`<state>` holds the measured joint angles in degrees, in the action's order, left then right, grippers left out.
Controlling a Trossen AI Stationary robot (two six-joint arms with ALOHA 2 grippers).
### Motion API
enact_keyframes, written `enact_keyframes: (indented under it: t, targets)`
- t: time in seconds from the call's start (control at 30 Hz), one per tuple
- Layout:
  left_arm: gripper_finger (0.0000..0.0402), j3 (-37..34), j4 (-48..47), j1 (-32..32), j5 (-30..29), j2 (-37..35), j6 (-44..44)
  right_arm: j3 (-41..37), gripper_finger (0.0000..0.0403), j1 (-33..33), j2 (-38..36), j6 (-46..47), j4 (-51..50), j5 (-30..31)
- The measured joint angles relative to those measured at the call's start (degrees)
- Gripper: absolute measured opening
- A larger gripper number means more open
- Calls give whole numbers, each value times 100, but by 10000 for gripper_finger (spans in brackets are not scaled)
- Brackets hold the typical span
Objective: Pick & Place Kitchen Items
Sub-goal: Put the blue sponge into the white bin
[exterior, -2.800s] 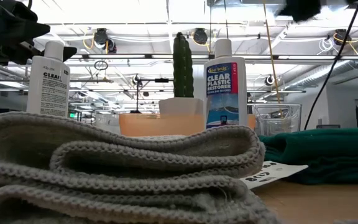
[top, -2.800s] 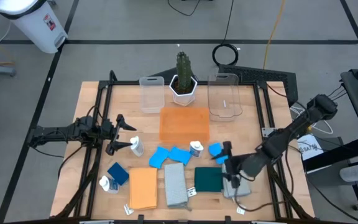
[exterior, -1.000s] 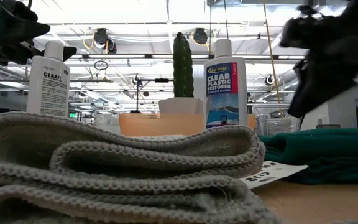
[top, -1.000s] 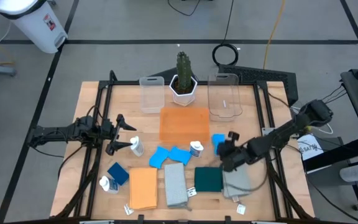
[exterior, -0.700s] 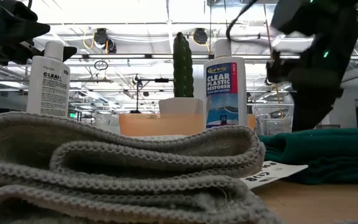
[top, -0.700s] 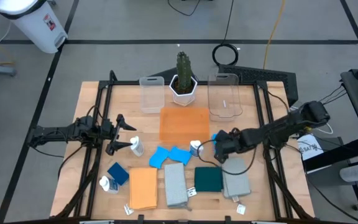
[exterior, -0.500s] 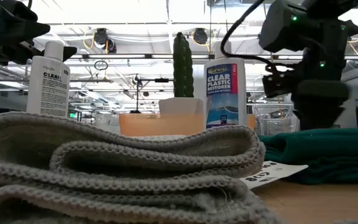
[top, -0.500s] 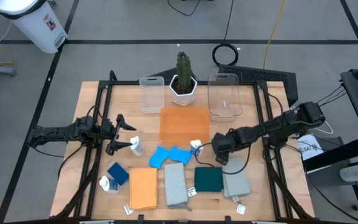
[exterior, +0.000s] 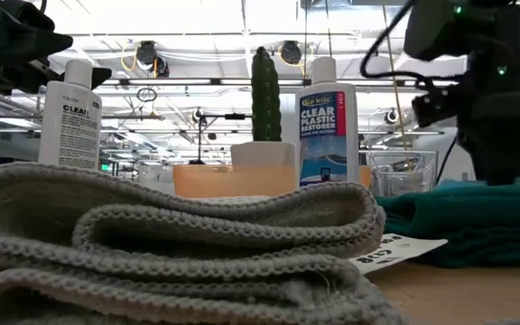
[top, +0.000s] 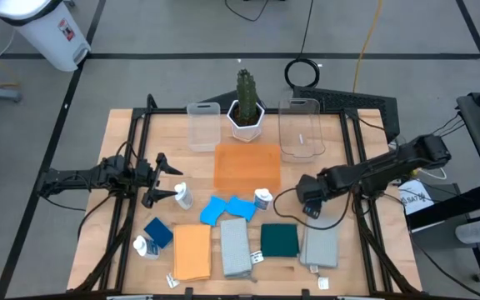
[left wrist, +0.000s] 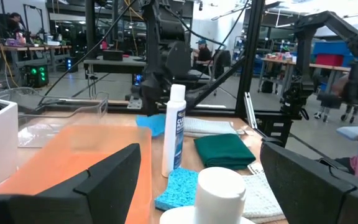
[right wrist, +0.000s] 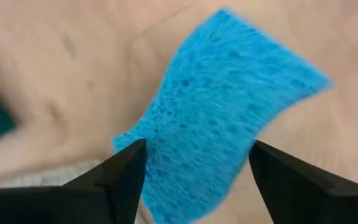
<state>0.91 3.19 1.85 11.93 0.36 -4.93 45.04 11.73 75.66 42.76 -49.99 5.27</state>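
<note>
1. Blue sponge (right wrist: 219,106) fills the right wrist view, lying flat on bare wood between the right gripper (right wrist: 194,171)'s spread fingers — nothing pinched yet. In the high view that gripper (top: 311,202) hangs over the table's right-centre, just right of a white bottle (top: 262,198); the sponge itself is hidden under the arm there.

2. Step in hand, as I judge it: grasp this sponge. To do it well — lower straight, keep the fingers straddling the sponge's narrower span, close only once the tips are at table level. It's soft and thin, so a high pinch would likely just graze the top.

3. Watch the sponge's skew vs the fingers: it sits diagonal, so a small wrist turn may be needed for square contact.

4. Left gripper (top: 163,179) waits at the table's left by another bottle (top: 182,197), fingers wide apart, empty.

5. Around: green cloth (top: 279,240) and grey cloth (top: 319,247) lie just in front of the right gripper, near enough to snag on the descent. More blue sponges (top: 227,208) cluster mid-table; orange cloth (top: 192,252) and a second grey cloth (top: 235,247) sit front-left.

6. Likely drop spots at the back: orange tray (top: 247,167) and two clear bins (top: 300,129); the cactus (top: 246,104) stands between the bins — give it room.
</note>
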Motion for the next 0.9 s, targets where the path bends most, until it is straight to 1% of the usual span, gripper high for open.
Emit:
enact_keyframes:
  t: [0.13,0.3,0.4,0.47,0.6,0.7,0.8,0.9]
  targets:
    - [337,0,-1,-2,1,-2,0,-64,258,0,-41,394,147,393]
    - [337,0,-1,-2,-1,0,0,-422,260,0,-40,941,703,500]
    - [337,0,-1,-1,-1,0,1,-660,258,27,-47,1108,1058,514]
    - [337,0,-1,-2,1,0,2,-896,259,71,-52,1084,1419,528]
    - [337,0,-1,-1,-1,0,2,-1441,262,139,-79,1009,2442,554]
    - [337,0,-1,-1,0,0,1,-1734,262,153,-73,787,3133,609]
    - [337,0,-1,-1,0,-1,1,-1804,248,151,-59,535,3245,575]
    - [337,2,-1,-2,-1,0,2,-1810,208,151,-56,381,3253,524]
